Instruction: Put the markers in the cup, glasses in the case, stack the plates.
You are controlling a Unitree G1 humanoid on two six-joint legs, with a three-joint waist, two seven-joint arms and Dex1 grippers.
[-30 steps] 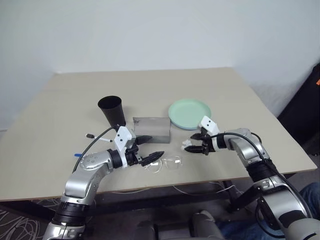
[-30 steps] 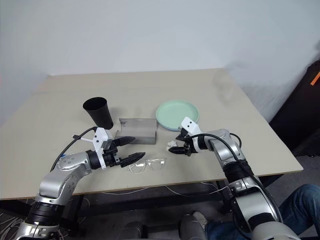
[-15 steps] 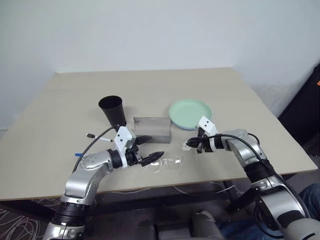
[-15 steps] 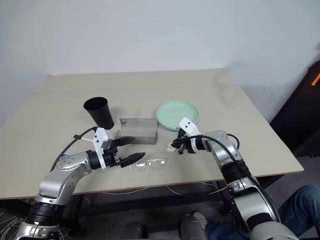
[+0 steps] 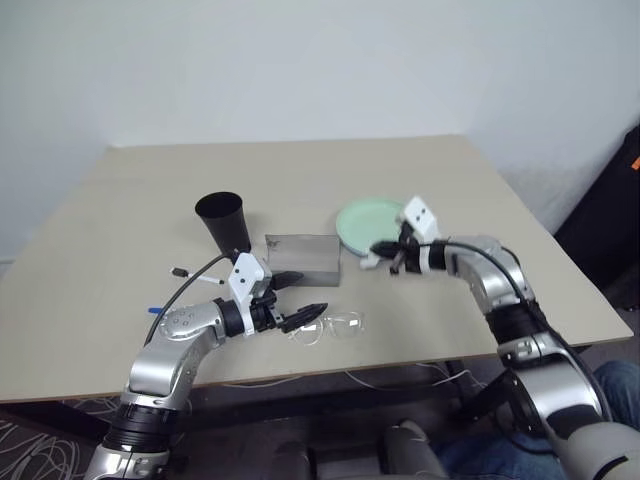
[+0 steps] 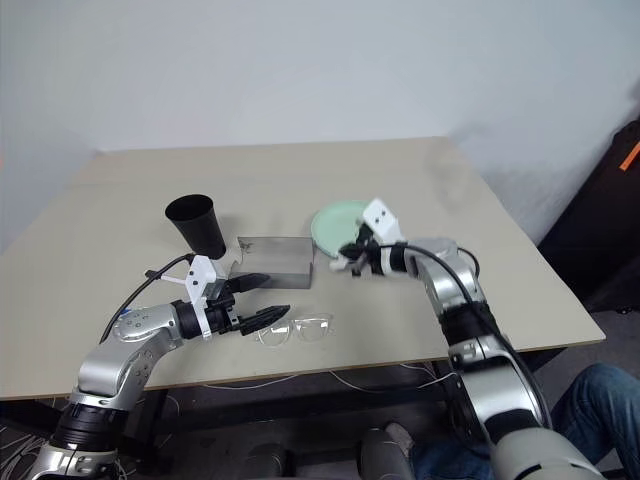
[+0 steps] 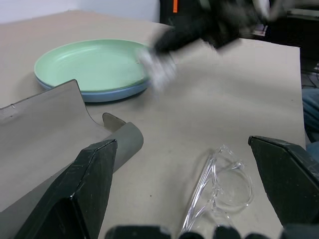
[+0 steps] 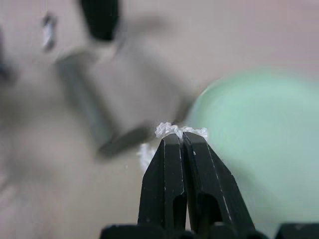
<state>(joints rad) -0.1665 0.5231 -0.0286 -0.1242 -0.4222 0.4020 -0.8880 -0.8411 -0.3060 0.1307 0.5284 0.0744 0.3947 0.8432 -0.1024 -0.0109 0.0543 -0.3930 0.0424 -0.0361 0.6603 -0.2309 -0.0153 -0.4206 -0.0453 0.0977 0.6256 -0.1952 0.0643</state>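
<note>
Two plates lay stacked at about one o'clock from the table's centre, the mint-green one on top of the light blue one. One black cup stood at about ten o'clock, and one grey case lay open just beside it, between cup and plates. One pair of clear glasses lay at six o'clock from the case, near the table's front edge. Two markers lay at the left front: one with a black cap, and one of which just the blue tip peeked from behind the left arm.

The left gripper hovered low just above the glasses, pointing to three o'clock, with fingers spread wide and nothing between them. The right gripper was raised off the table at the near rim of the plates, pointing to nine o'clock, its fingers pressed together and pinching a small white crumpled scrap.
</note>
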